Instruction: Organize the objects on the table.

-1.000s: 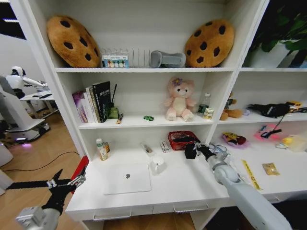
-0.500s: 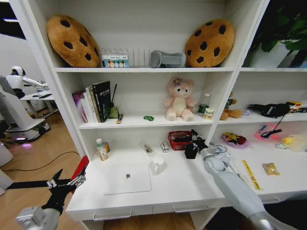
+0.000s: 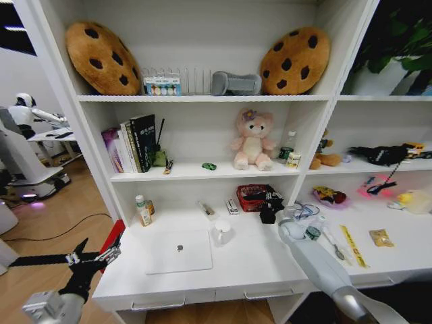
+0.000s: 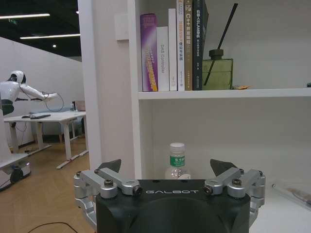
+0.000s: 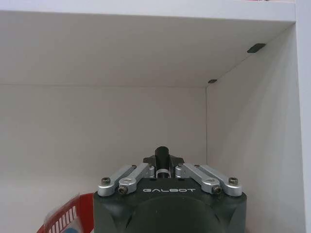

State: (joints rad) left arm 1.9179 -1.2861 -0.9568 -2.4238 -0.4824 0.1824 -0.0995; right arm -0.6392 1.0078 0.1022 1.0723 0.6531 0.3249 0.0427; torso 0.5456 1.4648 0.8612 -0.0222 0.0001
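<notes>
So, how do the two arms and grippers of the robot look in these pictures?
Both grippers, left gripper and right gripper, share a black housing marked GALBOT in pale letters, silver metal linkages with dark screws, and black fingertips. In the head view the right arm is smooth silver-grey; the left arm is grey.

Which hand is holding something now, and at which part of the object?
The right hand is shut on a thin dark pen, gripped near its end by the red basket. The left hand holds nothing.

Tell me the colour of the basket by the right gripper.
Red basket, clearest in the head view, beside the right gripper.
</notes>
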